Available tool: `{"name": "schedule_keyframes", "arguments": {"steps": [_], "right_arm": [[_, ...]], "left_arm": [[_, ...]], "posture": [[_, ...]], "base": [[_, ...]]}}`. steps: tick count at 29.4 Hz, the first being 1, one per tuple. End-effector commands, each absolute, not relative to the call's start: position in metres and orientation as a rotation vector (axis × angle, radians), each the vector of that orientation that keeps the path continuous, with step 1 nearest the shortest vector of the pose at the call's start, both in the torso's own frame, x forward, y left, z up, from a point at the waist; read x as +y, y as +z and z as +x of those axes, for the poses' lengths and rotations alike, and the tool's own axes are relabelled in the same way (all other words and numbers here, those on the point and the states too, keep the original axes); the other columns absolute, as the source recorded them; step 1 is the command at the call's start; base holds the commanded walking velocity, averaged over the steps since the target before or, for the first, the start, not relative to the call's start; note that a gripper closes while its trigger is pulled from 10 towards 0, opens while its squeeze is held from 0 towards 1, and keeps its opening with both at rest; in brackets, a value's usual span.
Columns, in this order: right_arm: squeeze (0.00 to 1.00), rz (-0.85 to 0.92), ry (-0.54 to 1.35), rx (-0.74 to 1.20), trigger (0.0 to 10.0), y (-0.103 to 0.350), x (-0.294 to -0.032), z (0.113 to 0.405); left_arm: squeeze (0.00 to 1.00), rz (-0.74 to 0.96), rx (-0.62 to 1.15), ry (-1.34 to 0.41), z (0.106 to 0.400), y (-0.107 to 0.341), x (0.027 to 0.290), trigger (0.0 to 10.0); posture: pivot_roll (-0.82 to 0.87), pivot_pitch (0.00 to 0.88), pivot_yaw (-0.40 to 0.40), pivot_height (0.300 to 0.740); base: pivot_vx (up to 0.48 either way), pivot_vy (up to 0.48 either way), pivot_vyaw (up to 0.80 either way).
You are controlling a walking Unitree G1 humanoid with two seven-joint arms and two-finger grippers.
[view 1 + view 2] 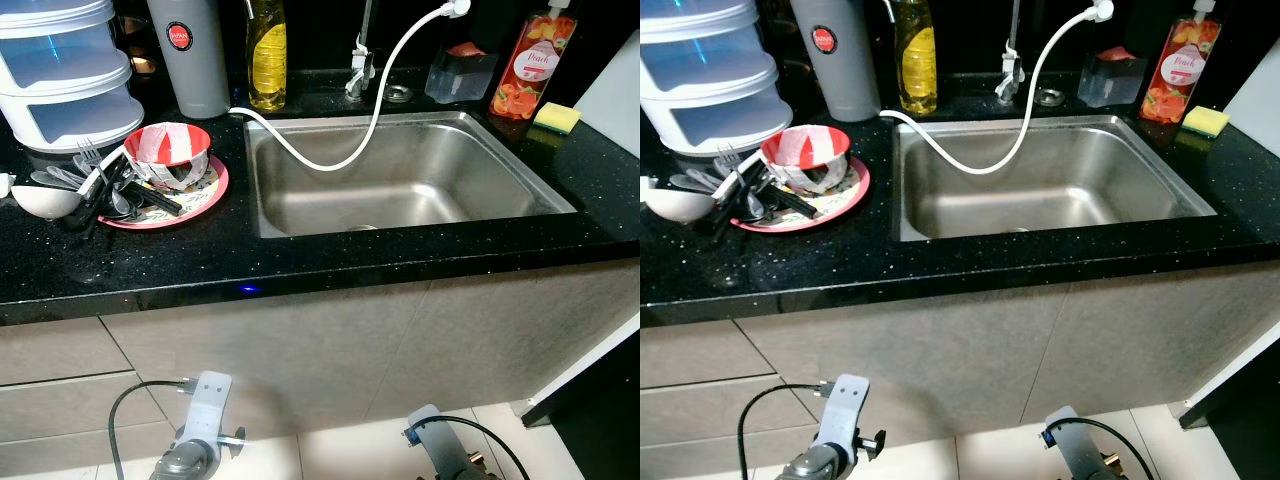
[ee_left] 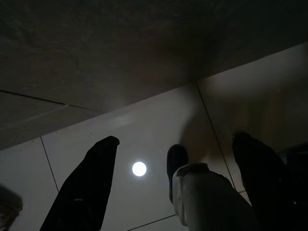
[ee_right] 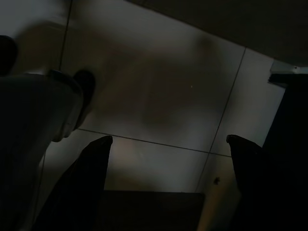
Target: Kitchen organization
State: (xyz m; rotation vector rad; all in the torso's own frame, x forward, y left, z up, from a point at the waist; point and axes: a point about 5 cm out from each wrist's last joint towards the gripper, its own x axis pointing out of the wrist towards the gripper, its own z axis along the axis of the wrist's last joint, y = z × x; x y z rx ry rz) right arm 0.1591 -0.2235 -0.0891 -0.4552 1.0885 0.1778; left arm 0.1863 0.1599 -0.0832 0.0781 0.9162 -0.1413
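Both arms hang low before the cabinet: left gripper (image 2: 173,187) and right gripper (image 3: 168,183) have fingers spread apart, holding nothing, over floor tiles (image 2: 144,130). Up on the black worktop (image 1: 300,262), the steel sink (image 1: 400,180) lies lengthwise along it. Left of the sink, a pink plate (image 1: 200,195) carries a red bowl (image 1: 167,145) and utensils (image 1: 120,185) pointing leftward.

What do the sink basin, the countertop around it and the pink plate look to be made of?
Sink basin: brushed stainless steel, grey with soft reflections. Countertop: polished black stone, likely granite or quartz, glossy and finely speckled. Pink plate: probably plastic or melamine, with a pink rim and a pale, patterned centre; ceramic cannot be ruled out.
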Motion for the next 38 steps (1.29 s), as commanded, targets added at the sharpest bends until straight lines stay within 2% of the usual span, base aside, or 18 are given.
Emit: {"name": "schedule_keyframes", "arguments": {"steps": [1,19,38], "right_arm": [[0.0,-0.459,0.179,1.098,10.0,-0.0897,-0.2262,0.1562],[0.0,-0.461,0.173,1.085,10.0,-0.0865,-0.2275,0.1633],[0.0,-0.419,0.143,1.097,10.0,-0.0877,-0.2266,0.1615]], "left_arm": [[0.0,0.073,0.932,-0.143,0.183,-0.0852,0.1573,10.0],[0.0,0.068,0.924,-0.167,0.1915,-0.0816,0.1525,10.0],[0.0,0.09,0.934,-0.16,0.1865,-0.084,0.1551,10.0]], "posture": [[0.08,0.0,-0.047,0.74],[0.06,0.0,-0.059,0.74],[0.03,0.0,-0.013,0.74]], "base": [[0.0,0.0,0.0],[0.0,0.0,0.0],[0.0,0.0,0.0]]}}
